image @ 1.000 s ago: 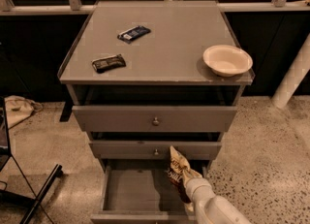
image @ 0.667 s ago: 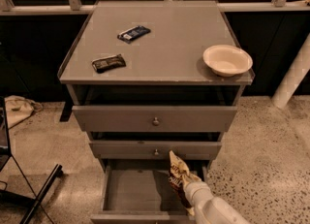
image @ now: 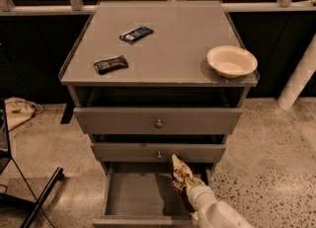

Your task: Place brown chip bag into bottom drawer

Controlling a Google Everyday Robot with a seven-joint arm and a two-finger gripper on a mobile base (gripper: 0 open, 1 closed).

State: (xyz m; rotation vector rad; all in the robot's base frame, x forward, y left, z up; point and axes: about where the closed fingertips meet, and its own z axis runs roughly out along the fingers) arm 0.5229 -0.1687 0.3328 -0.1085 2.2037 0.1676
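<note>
Grey cabinet (image: pixel 187 44) is carrying two dark bars (image: pixel 110 64) on its left half. Below, the drawer (image: pixel 133 195) is standing pulled out. At its right side the bag (image: pixel 179 175) is poking upright, the gripper (image: pixel 190 195) opening at its lower end. A bowl (image: pixel 232 60) is sitting top right.

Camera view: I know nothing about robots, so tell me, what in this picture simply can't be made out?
Jaws: at the tip of the white arm, over the right side of the open grey bottom drawer; hidden behind the crinkled brown chip bag in the camera view.
Arm beyond its wrist: cut off by the bottom edge.
Bottom drawer's front face: cut off by the same edge.
Two dark flat snack bars: wrapper lettering too small to read.
</note>
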